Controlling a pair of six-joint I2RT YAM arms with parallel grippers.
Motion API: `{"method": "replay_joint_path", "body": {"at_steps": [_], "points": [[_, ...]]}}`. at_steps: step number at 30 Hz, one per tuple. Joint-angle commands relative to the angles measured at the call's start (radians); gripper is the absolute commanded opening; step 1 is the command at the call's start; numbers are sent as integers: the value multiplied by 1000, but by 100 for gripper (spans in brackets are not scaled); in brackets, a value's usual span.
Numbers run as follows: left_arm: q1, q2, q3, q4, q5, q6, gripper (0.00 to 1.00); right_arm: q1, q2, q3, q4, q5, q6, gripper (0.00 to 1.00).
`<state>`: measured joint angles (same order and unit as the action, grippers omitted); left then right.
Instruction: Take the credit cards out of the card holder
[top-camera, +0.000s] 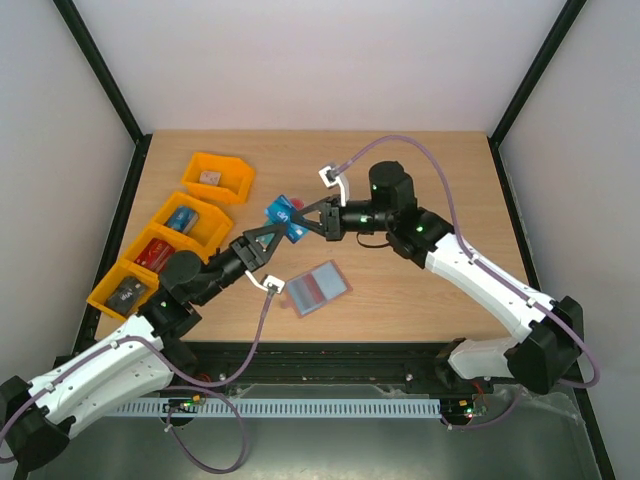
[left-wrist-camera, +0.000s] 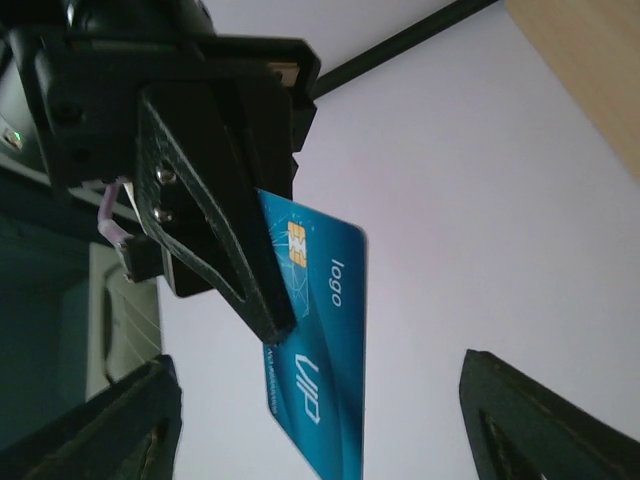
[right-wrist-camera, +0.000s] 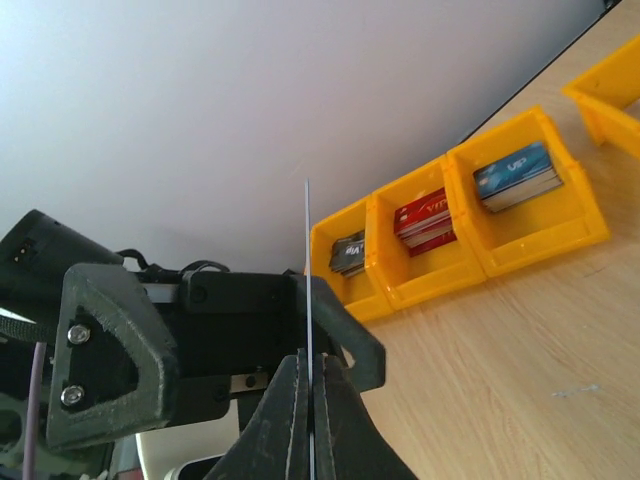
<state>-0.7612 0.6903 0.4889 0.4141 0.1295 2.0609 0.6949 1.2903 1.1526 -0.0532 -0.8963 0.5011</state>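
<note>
Over a wooden table (top-camera: 420, 180) w/ white walls, the right gripper (top-camera: 303, 218) is pinching a teal card (top-camera: 284, 212) in mid-air. The left gripper (top-camera: 280, 232) is hovering spread around it, not touching, and the card holder (top-camera: 318, 288) is lying open below. Risk: the right letting go before the left is clamping, or the left catching just a corner, & the card is likely dropping.

Seen from above: two robot arms, left arm (top-camera: 110, 365) and right arm (top-camera: 480, 285); four orange bins (top-camera: 225, 163) (three in a row, one apart), each with one small stack of cards (top-camera: 180, 218), so four stacks in all; one teal-blue card (top-camera: 280, 212) in the air; one flat card holder (top-camera: 315, 288); one wooden table (top-camera: 430, 180).
</note>
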Motion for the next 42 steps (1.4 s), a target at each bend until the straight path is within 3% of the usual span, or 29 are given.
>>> {"method": "replay_joint_path", "body": {"at_steps": [1, 6, 9, 11, 12, 14, 16, 19, 22, 25, 27, 30, 34, 37, 42], "points": [[-14, 10, 0, 51, -59, -14, 73, 27, 16, 16, 30, -34, -16, 2], [-43, 13, -1, 44, -78, -19, 53, 51, 48, 23, 37, -45, -8, 2], [-71, 28, 5, 64, -129, -55, 30, 56, 58, 32, 36, -67, -11, 2], [-85, 29, 10, 65, -164, -75, 8, 57, 53, 30, 34, -53, -18, 2], [-94, 26, 10, 62, -184, -82, 3, 57, 51, 30, 29, -44, -21, 2], [-110, 13, 9, 22, -221, -96, 2, 57, 50, 36, 14, -7, -29, 5], [-124, 1, 21, -69, -274, -127, 2, 55, 48, 53, -40, 80, -55, 19], [-129, 21, 74, -243, -444, -228, 2, 40, 32, 76, -143, 280, -91, 61], [-121, 147, 205, -449, -703, -471, 2, 6, -3, 56, -199, 489, -88, 99], [-19, 281, 384, -750, -785, -690, 2, -40, -42, 24, -232, 632, -76, 99], [121, 412, 547, -962, -790, -841, 2, -66, -63, 1, -241, 676, -84, 99], [336, 648, 811, -1330, -737, -1113, 2, -96, -89, -35, -236, 704, -106, 99], [573, 938, 1117, -1615, -605, -1407, 2, -110, -95, -55, -239, 723, -147, 99], [674, 1061, 1188, -1628, -527, -1514, 2, -116, -90, -59, -251, 733, -175, 99], [708, 1103, 1118, -1415, -544, -1531, 2, -125, -84, -62, -259, 725, -204, 99]]}}
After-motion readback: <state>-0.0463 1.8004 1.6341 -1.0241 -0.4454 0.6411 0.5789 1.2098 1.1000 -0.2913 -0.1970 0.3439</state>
